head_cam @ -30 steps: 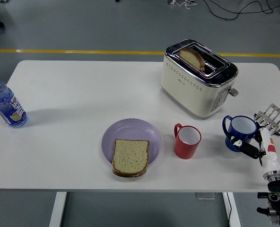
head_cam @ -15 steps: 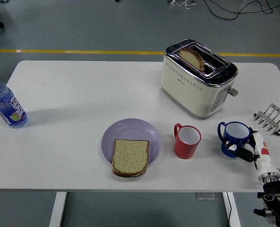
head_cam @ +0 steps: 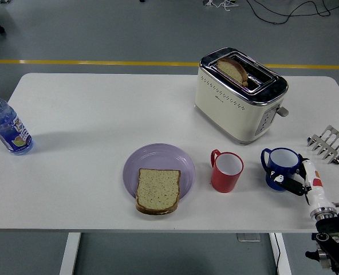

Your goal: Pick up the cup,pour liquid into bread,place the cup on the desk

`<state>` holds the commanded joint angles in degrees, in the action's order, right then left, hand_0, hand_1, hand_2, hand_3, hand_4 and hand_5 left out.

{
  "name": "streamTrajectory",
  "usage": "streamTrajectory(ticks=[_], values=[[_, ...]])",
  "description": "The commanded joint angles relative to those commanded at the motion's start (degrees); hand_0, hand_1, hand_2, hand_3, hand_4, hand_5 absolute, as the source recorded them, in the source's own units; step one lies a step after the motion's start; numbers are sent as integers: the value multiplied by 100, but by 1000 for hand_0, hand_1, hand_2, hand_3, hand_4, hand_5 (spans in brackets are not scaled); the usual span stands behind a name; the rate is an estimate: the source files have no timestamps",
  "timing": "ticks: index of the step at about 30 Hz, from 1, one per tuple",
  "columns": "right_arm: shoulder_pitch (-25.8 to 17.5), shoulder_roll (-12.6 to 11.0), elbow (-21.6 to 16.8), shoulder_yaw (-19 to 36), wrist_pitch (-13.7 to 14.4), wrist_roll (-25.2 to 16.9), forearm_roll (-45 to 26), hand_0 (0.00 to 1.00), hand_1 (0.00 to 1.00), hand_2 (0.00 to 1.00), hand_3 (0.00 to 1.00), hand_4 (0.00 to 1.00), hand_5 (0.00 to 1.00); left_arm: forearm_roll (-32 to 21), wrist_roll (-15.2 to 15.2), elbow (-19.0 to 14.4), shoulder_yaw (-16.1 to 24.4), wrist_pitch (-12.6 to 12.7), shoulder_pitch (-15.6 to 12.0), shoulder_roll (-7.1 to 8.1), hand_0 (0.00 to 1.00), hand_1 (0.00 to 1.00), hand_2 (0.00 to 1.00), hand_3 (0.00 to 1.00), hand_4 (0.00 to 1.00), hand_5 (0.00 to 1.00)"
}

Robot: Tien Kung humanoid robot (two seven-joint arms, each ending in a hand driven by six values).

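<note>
The right hand [head_cam: 300,184] has its fingers [head_cam: 288,182] closed around the lower side of the blue cup [head_cam: 283,167], which stands upright on the counter [head_cam: 101,114]. I judge this is the placing step. Next the cup must be released.

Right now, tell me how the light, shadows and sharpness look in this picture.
Head view: even, soft overhead light, no harsh glare on the white table. The toaster shows bright reflections on its chrome top. The water bottle throws a faint shadow to its right. The bread, plate, red cup and blue cup look sharp, and the right hand beside the blue cup shows no motion blur.
</note>
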<state>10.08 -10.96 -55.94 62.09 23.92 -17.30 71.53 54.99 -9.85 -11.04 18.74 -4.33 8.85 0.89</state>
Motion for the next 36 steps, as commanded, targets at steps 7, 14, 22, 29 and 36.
streamTrajectory(ticks=[7,14,22,29,36], values=[[40,20,93,-10,4,-23,-36,509,443,566,559,637,2,2,-1,-2,-2,-2,1,-1,669,736,740,631,398,998],[81,29,182,-47,-7,-24,-40,479,436,566,561,620,2,1,-1,-1,6,-1,-1,-2,669,737,740,632,397,998],[104,34,240,-87,-49,18,8,466,438,569,562,628,2,0,2,-1,-5,5,-5,-4,669,736,739,631,397,998],[80,33,251,-113,-72,44,31,462,440,568,561,635,2,1,1,-2,-7,0,1,-2,669,736,740,632,397,998],[67,26,224,-87,-87,55,131,448,436,566,561,652,2,0,-2,-3,-5,-1,1,-1,670,736,740,631,397,998]])
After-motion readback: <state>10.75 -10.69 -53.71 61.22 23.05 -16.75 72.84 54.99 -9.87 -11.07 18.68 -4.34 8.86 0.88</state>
